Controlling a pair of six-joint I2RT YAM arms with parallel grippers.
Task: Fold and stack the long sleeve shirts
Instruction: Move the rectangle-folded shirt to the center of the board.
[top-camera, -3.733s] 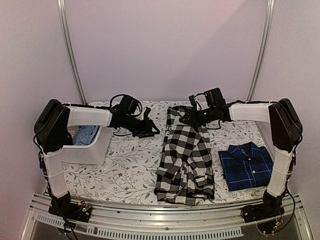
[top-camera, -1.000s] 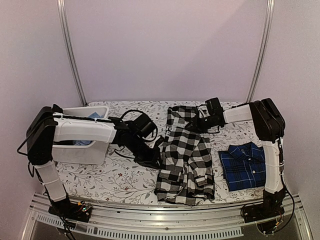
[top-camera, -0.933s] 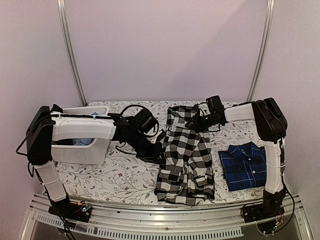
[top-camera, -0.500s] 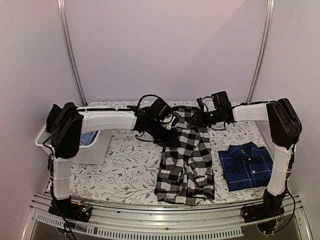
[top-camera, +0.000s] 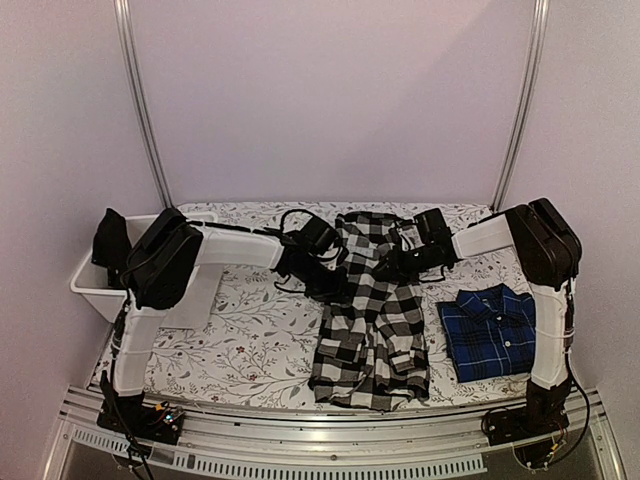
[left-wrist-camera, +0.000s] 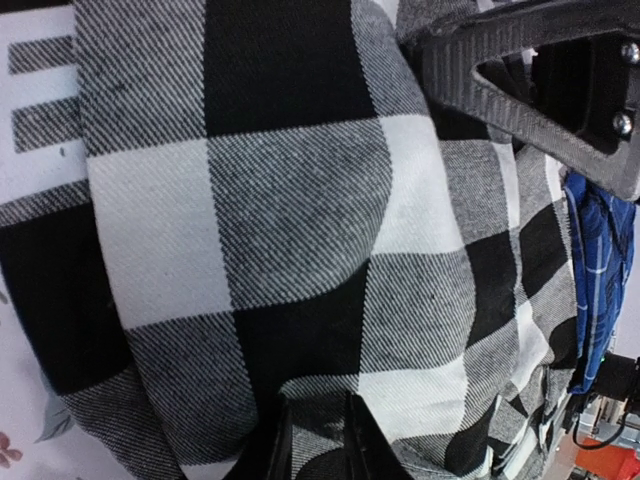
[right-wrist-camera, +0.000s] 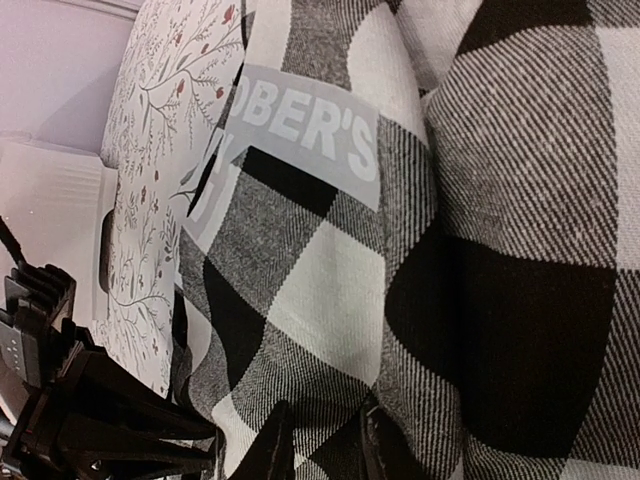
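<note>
Both arms have lowered over the far end of the checked shirt (top-camera: 370, 320) since a second ago. Left gripper (left-wrist-camera: 320, 450) rests part open on the cloth at its upper left edge; right gripper (right-wrist-camera: 318, 445) is part open over the cloth below the neck label (right-wrist-camera: 300, 140). It lies lengthwise on the table (top-camera: 250, 340), with the folded blue shirt (top-camera: 492, 332) near its right side.

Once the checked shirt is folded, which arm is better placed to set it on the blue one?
The right, probably. The blue plaid shirt lies beside the right arm, near its base; the left gripper would have to reach across the black-and-white shirt to get there.
</note>
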